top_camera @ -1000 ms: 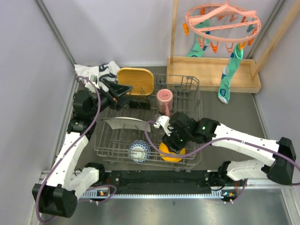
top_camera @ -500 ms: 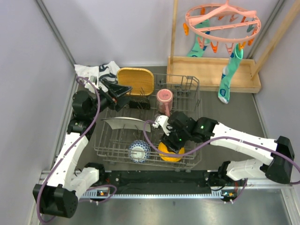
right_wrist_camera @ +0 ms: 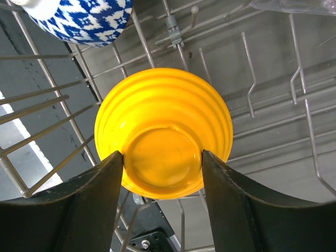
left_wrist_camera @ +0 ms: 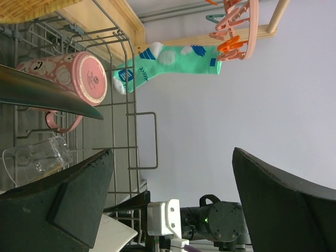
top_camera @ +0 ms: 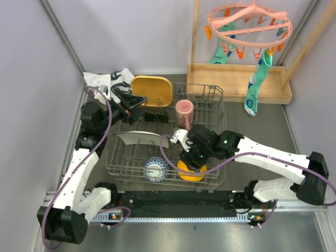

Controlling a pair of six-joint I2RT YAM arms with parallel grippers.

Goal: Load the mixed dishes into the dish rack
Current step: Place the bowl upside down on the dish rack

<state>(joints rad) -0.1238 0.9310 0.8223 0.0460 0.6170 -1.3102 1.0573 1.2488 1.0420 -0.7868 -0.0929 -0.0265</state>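
Our right tool (right_wrist_camera: 161,157) clasps the orange bowl (right_wrist_camera: 163,105) by its foot, one finger against each side of the ring. The bowl hangs mouth down right under the tool, among the prongs of the dish rack (top_camera: 207,107), at its near edge. Since a second ago this tool and the bowl have hardly moved. The forearm and elbow behind them have hardly moved either, and nothing else has shifted. The right arm reaches in low from the right, forearm stretched leftward and wrist bent down over the rack.

Just beside this tool, to its left, the blue-white patterned bowl (right_wrist_camera: 84,18) sits upside down in the same row. Beyond it the pale plate (top_camera: 139,138) stands on edge in the rack.

Our left tool (left_wrist_camera: 172,157) is released, its fingers spread wide with nothing between them, and it has not moved. Its arm rises from the base and folds at the elbow, holding the tool level at the rack's far left corner, pointing right. Ahead of it lie the pink cup (left_wrist_camera: 73,73) and the small clear glass (left_wrist_camera: 34,157), both in the rack. The yellow wooden rounded-square plate (top_camera: 152,90) is just behind this tool.
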